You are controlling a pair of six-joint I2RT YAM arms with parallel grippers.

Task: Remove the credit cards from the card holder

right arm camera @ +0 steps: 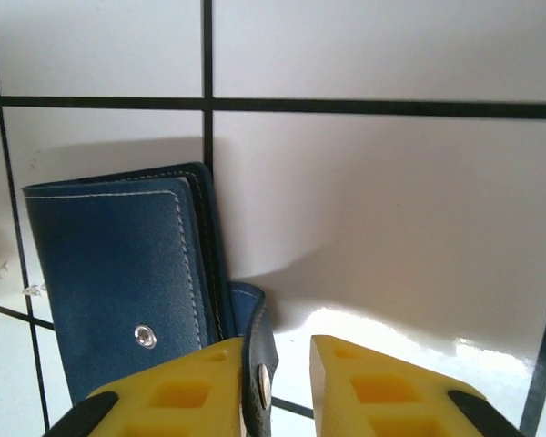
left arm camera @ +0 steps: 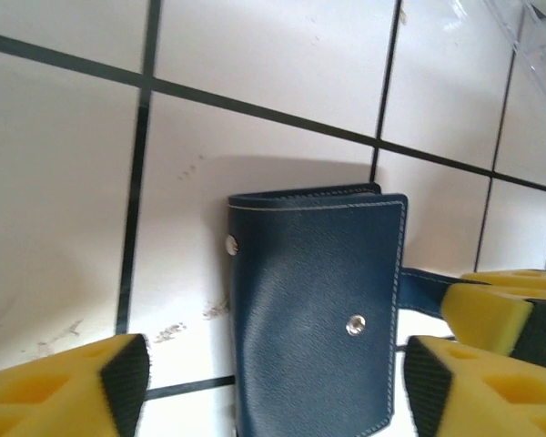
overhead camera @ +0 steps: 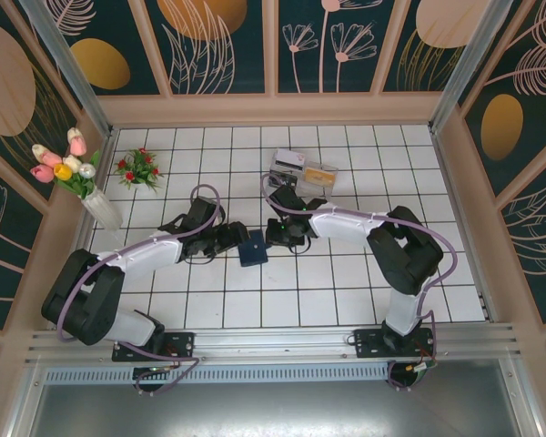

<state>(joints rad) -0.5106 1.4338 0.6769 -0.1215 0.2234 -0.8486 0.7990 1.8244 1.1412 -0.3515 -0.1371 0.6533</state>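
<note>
At the middle of the table (overhead camera: 346, 282), the card holder (overhead camera: 253, 248) lies flat and folded, with both arms converging on it. From the lower edge of its wrist view the left pincer (left arm camera: 278, 378) stands wide apart, one pad on either side of the holder, touching nothing. The right pincer (right arm camera: 278, 360) is nearly together around the snap flap (right arm camera: 257, 355): one pad sits against it, while a sliver of gap shows on the other side. The step in hand looks like opening the holder. Next, the right pincer would need to close on the flap and peel it back while the left one steadies the body.
</note>
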